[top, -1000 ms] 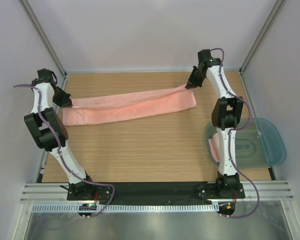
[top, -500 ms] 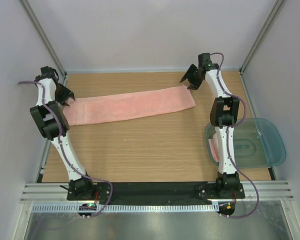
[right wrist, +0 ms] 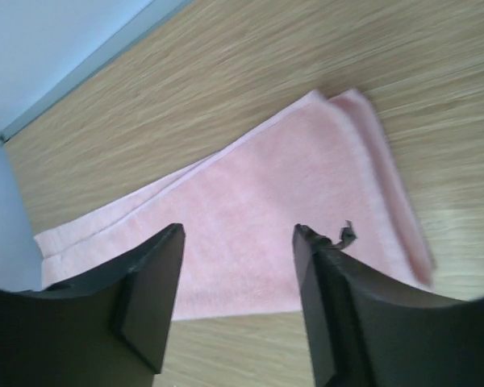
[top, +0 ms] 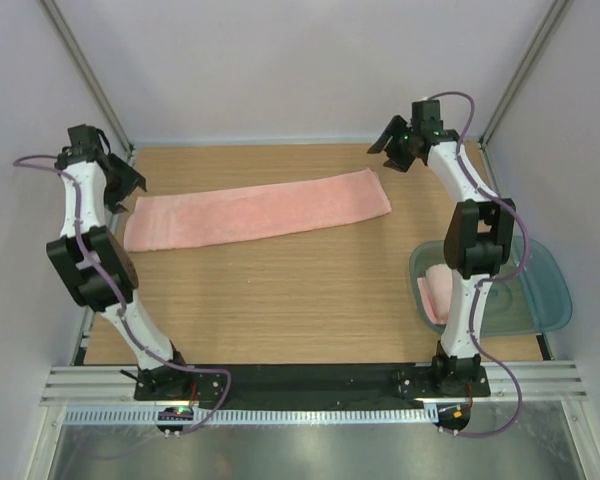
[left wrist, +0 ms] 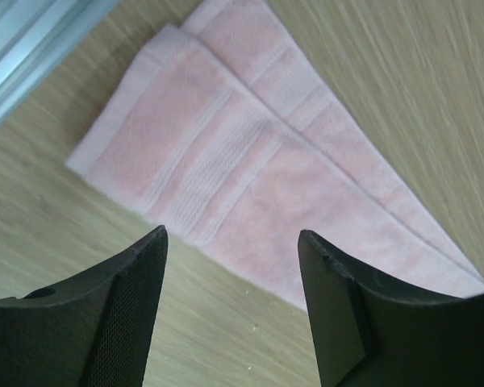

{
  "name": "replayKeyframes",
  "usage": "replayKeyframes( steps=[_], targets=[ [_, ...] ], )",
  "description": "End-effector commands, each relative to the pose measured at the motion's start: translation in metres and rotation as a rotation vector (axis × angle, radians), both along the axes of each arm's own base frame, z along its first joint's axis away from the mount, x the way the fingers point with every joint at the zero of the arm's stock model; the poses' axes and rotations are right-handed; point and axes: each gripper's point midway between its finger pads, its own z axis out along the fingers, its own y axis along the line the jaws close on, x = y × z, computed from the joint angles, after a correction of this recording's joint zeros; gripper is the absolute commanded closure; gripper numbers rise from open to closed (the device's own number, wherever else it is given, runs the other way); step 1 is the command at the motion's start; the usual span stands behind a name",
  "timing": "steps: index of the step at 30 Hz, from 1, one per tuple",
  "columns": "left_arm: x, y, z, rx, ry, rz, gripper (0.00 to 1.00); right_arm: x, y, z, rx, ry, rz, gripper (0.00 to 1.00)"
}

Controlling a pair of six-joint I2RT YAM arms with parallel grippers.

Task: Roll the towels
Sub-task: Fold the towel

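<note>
We judge flattening done: long salmon-pink terry towel (top: 255, 212) flat upper-centre, left gripper (left wrist: 232, 240) and right gripper (right wrist: 238, 234) wide, empty; next, pinch an end.

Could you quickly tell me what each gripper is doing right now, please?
Left gripper: open, empty, above the long towel.
Right gripper: open, empty, above its other end.

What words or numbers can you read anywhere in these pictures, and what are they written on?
None: no word, number or sign can be read in any view.
On the long pink towel: only woven bands at one end, no label showing.
On the second pink towel and the teal plastic tray holding it: no print showing.
On the small board at the left arm's base: too small to read.
</note>
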Motion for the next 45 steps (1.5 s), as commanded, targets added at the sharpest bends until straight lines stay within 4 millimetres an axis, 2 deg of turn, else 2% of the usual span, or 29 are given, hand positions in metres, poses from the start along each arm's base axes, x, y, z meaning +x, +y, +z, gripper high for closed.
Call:
replayKeyframes(
  steps=[1, 2, 3, 5, 6, 9, 12, 13, 14, 17, 19, 21, 22, 23, 26, 28, 30, 31, 32, 34, 35, 37, 38, 39, 41, 42, 44, 45],
  targets=[
    [-0.023, -0.024, 0.015, 0.041, -0.043, -0.061, 0.34, -0.019, 0.040, 0.024, 0.018, -0.099, 0.133, 0.40],
    [-0.025, -0.032, 0.010, 0.023, -0.053, -0.074, 0.34, -0.024, 0.044, 0.015, 0.034, -0.080, 0.149, 0.54],
    [-0.037, -0.043, 0.000, 0.007, -0.038, -0.092, 0.34, -0.028, 0.051, 0.002, 0.058, -0.050, 0.178, 0.59],
    [-0.044, -0.049, -0.014, 0.001, -0.027, -0.104, 0.35, -0.036, 0.056, -0.022, 0.072, 0.016, 0.197, 0.72],
    [-0.053, -0.054, -0.029, -0.022, 0.007, -0.113, 0.35, -0.039, 0.056, -0.036, 0.070, 0.049, 0.214, 0.74],
    [-0.065, -0.062, -0.051, -0.053, 0.055, -0.139, 0.38, -0.054, 0.047, -0.074, 0.026, 0.158, 0.206, 0.81],
    [-0.073, -0.062, -0.068, -0.053, 0.098, -0.151, 0.38, -0.067, 0.030, -0.095, 0.012, 0.226, 0.161, 0.86],
    [-0.078, -0.062, -0.075, -0.051, 0.120, -0.150, 0.39, -0.077, 0.023, -0.107, 0.021, 0.250, 0.138, 0.87],
    [-0.080, -0.061, -0.081, -0.048, 0.141, -0.150, 0.39, -0.080, 0.012, -0.111, 0.024, 0.257, 0.109, 0.89],
    [-0.087, -0.056, -0.094, -0.025, 0.194, -0.154, 0.39, -0.099, -0.011, -0.131, 0.020, 0.291, 0.053, 0.90],
    [-0.089, -0.053, -0.101, -0.017, 0.219, -0.154, 0.39, -0.111, -0.020, -0.144, 0.019, 0.321, 0.041, 0.90],
    [-0.087, -0.053, -0.109, -0.024, 0.236, -0.156, 0.40, -0.119, -0.026, -0.153, 0.018, 0.344, 0.031, 0.90],
    [-0.089, -0.046, -0.113, 0.001, 0.258, -0.140, 0.40, -0.120, -0.027, -0.154, 0.018, 0.348, 0.033, 0.90],
    [-0.087, -0.045, -0.114, 0.001, 0.263, -0.136, 0.40, -0.118, -0.041, -0.154, 0.015, 0.346, 0.007, 0.90],
    [-0.090, -0.045, -0.125, -0.011, 0.304, -0.134, 0.41, -0.118, -0.048, -0.151, -0.003, 0.346, 0.001, 0.88],
    [-0.093, -0.045, -0.129, -0.013, 0.327, -0.130, 0.41, -0.115, -0.049, -0.138, -0.015, 0.320, -0.002, 0.84],
    [-0.095, -0.042, -0.128, 0.002, 0.331, -0.123, 0.41, -0.111, -0.047, -0.117, -0.033, 0.272, 0.004, 0.73],
    [-0.095, -0.042, -0.128, 0.005, 0.332, -0.123, 0.41, -0.110, -0.043, -0.110, -0.046, 0.258, 0.018, 0.68],
    [-0.095, -0.042, -0.126, 0.008, 0.329, -0.122, 0.41, -0.111, -0.028, -0.102, -0.061, 0.241, 0.057, 0.60],
    [-0.092, -0.046, -0.119, -0.007, 0.287, -0.132, 0.43, -0.109, -0.011, -0.078, -0.086, 0.192, 0.110, 0.56],
    [-0.090, -0.049, -0.113, -0.011, 0.257, -0.135, 0.43, -0.113, 0.012, -0.071, -0.092, 0.176, 0.162, 0.54],
    [-0.083, -0.057, -0.096, -0.027, 0.162, -0.148, 0.44, -0.116, 0.036, -0.053, -0.091, 0.139, 0.224, 0.50],
    [-0.080, -0.059, -0.089, -0.036, 0.129, -0.153, 0.45, -0.123, 0.060, -0.047, -0.089, 0.126, 0.277, 0.50],
    [-0.074, -0.061, -0.082, -0.037, 0.087, -0.159, 0.46, -0.124, 0.073, -0.041, -0.078, 0.111, 0.306, 0.50],
    [-0.066, -0.068, -0.062, -0.053, 0.009, -0.178, 0.48, -0.131, 0.104, -0.034, -0.025, 0.097, 0.374, 0.50],
    [-0.062, -0.071, -0.056, -0.055, -0.018, -0.185, 0.50, -0.136, 0.132, -0.027, 0.002, 0.066, 0.435, 0.51],
    [-0.053, -0.069, -0.046, -0.046, -0.058, -0.167, 0.54, -0.145, 0.169, -0.023, 0.107, 0.065, 0.520, 0.59],
    [-0.051, -0.066, -0.045, -0.041, -0.061, -0.154, 0.62, -0.148, 0.197, -0.012, 0.161, 0.024, 0.574, 0.69]
  ],
)
